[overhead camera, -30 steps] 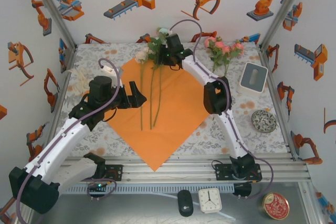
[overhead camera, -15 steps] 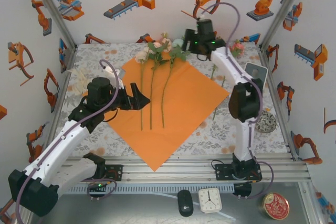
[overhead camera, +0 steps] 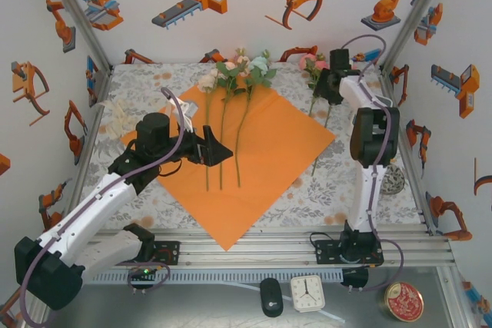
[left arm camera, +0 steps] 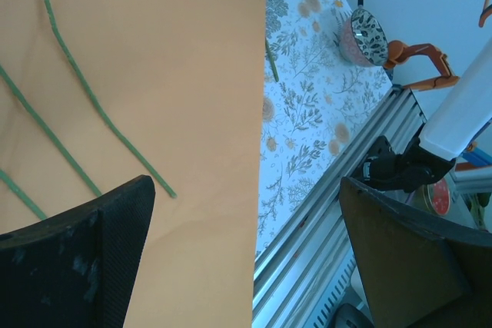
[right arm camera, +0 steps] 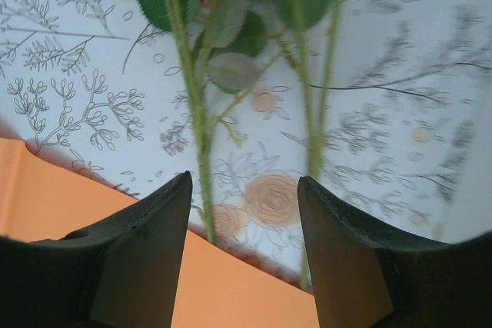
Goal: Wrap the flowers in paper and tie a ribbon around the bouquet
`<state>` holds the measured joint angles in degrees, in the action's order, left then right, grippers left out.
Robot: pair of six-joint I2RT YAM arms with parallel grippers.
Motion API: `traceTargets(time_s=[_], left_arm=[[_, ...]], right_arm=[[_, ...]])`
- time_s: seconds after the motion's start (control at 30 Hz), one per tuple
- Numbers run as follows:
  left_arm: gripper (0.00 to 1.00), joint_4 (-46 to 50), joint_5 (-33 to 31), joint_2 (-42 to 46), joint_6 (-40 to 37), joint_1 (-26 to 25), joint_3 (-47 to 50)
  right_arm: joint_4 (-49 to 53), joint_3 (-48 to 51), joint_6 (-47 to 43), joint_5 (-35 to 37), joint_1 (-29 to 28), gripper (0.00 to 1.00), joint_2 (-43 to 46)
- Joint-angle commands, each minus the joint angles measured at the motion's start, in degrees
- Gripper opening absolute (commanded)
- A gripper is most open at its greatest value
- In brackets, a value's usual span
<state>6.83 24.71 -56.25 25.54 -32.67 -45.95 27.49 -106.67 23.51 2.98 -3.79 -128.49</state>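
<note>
The orange paper (overhead camera: 261,151) lies as a diamond on the table's middle. Three flowers (overhead camera: 231,74) rest on it, blooms at its far corner and stems (left arm camera: 69,67) running toward me. My left gripper (overhead camera: 219,149) hovers wide open over the paper's left half, and its fingers (left arm camera: 115,243) hold nothing. More pink flowers (overhead camera: 315,63) lie at the back right. My right gripper (overhead camera: 321,91) stands open just above their green stems (right arm camera: 196,136), gripping neither, next to the paper's edge (right arm camera: 231,297). The cream ribbon (overhead camera: 117,115) lies bunched at the far left.
A patterned bowl (overhead camera: 390,180) sits behind the right arm, also seen as a bowl (left arm camera: 364,34) past the paper's edge. The metal rail (overhead camera: 254,247) bounds the near side. A clock (overhead camera: 307,293), a mouse (overhead camera: 270,297) and a red tin (overhead camera: 403,302) lie below it.
My right gripper let go of a third flower on the paper and swung right to the flowers at the back right. My left gripper slid slightly right over the paper.
</note>
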Motion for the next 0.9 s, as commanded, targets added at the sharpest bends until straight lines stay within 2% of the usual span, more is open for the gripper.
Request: traceTargets(time_s=[0.0,0.27,0.5,0.7,0.87], left_arm=[[0.97,-1.1,-0.4,-0.2,-1.6,-0.5,-0.8],[0.97,0.3,-1.5,-0.2,-2.4,-0.6,-1.2],[0.97,0.4,-1.9,-0.4,-2.4,-0.6,-1.2],[0.97,1.0,-2.8,-0.1,-2.7,-0.5,-1.1],[0.97,1.8,-4.0,0.7,-2.9,-0.5,-1.0]], right_arm=[[1.8,-5.0,-0.5,-1.3,-1.8,0.52,-2.3],[8.5,-15.4,0.3,4.8,-3.2,0.48,-10.4],[12.4,-20.8,0.5,5.6,-3.5,0.38,-14.8],[12.8,-21.4,0.3,6.1,-3.8,0.25,-15.8],[13.7,-22.2,-1.7,7.7,-4.0,0.05,-14.6]])
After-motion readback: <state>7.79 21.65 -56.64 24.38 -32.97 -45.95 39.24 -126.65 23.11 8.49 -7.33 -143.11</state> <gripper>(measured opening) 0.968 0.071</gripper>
